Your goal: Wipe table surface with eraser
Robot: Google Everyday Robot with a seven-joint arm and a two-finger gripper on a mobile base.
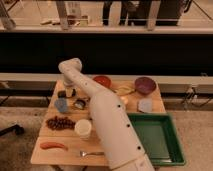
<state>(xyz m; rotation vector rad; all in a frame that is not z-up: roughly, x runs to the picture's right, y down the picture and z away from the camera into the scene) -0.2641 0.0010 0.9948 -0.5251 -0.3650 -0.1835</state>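
The table surface [112, 97] is a light tan wooden top holding several items. My white arm reaches from the bottom of the view up to the far left of the table and bends down there. My gripper [68, 89] hangs at that far left part, right above a small dark block, the eraser [64, 94]. I cannot tell whether the gripper touches the eraser. A blue cup [61, 105] stands just in front of the eraser. A rounded black-and-white object [80, 103] lies to the cup's right.
A green tray [162, 145] sits at the front right. A red bowl [102, 80], a purple bowl [145, 85] and a banana [125, 90] are at the back. Grapes [60, 121], a white cup [83, 128], a sausage [53, 145] and a fork [90, 153] are at the front left.
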